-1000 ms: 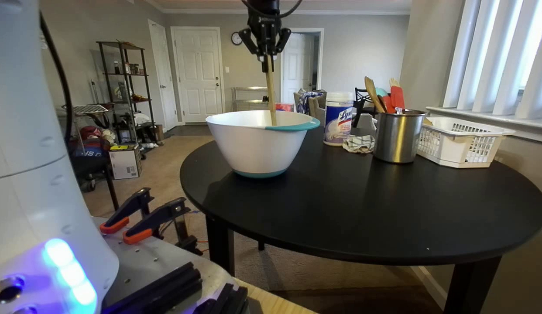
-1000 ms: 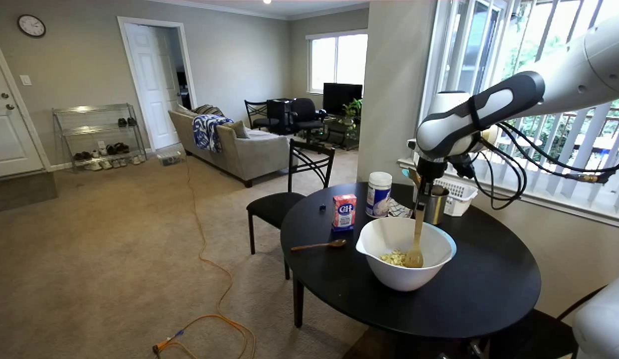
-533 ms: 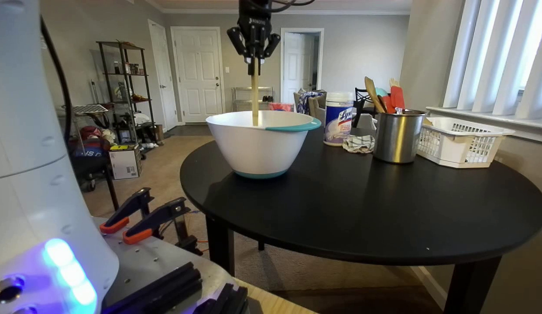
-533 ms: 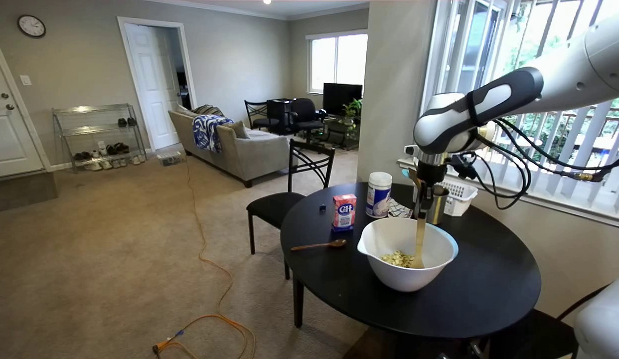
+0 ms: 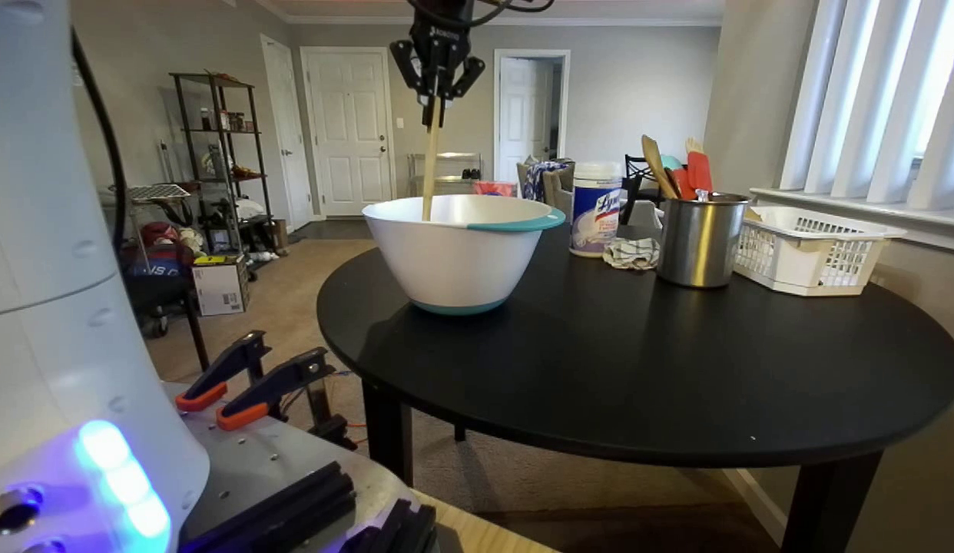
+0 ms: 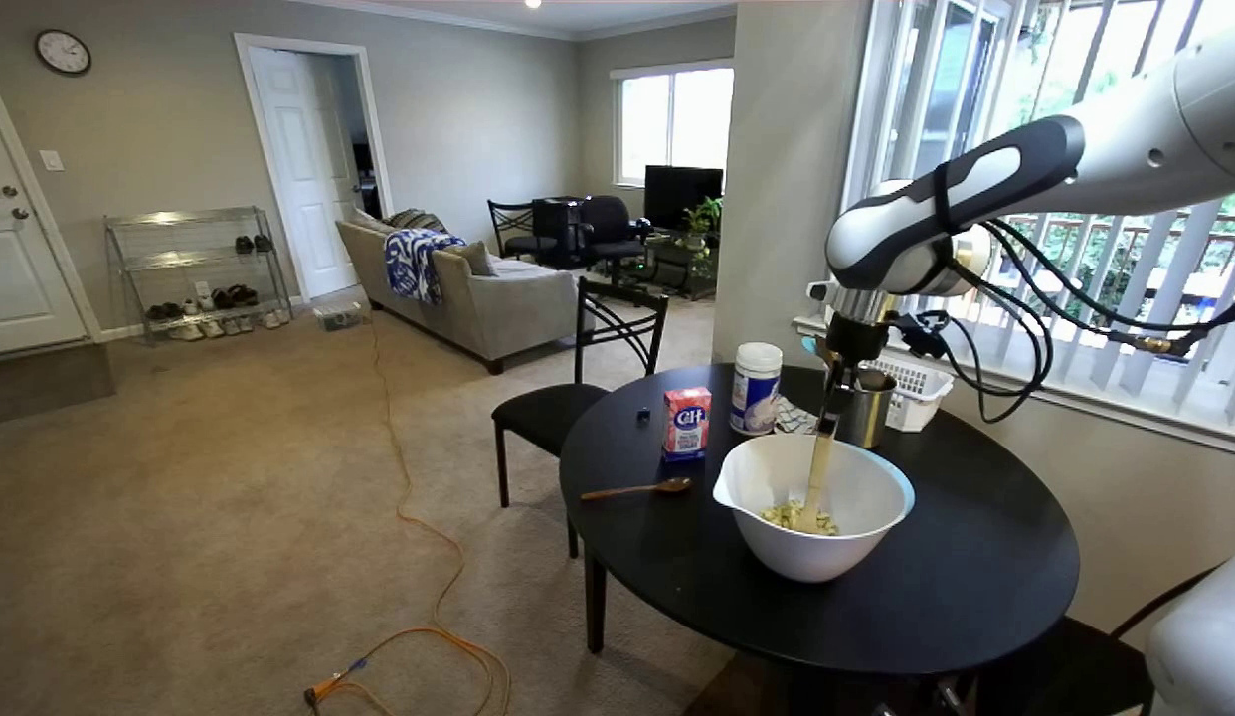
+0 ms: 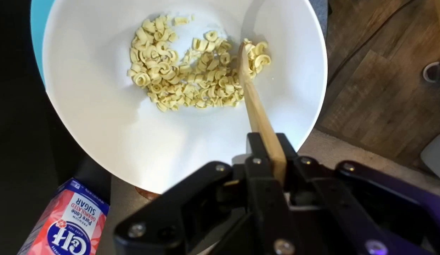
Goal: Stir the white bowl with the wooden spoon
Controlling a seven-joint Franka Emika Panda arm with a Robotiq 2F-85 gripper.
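The mixing bowl point(image 5: 454, 257) is white, with teal along part of its rim and at its base. The wooden spoon point(image 7: 257, 106) is pale tan, the pasta point(image 7: 159, 71) creamy yellow. The gripper point(image 7: 271, 142) is black; the robot arm point(image 6: 1125, 164) is white with dark grey panels. The table point(image 5: 638, 361) is plain black. The C&H sugar box point(image 6: 687, 423) mixes pink-red, white and blue; the Lysol canister point(image 5: 596, 211) wears white, deep blue and lilac. The utensil cup point(image 5: 696, 242) is silvery, the spatula point(image 5: 699, 172) red, the slotted basket point(image 5: 799, 269) off-white. The crumpled cloth point(image 5: 632, 253) is pale, crossed by dark lines. The throw blanket point(image 6: 414, 264) carries a blue-and-white pattern, and the sofa point(image 6: 523, 310) is a plain beige-grey.
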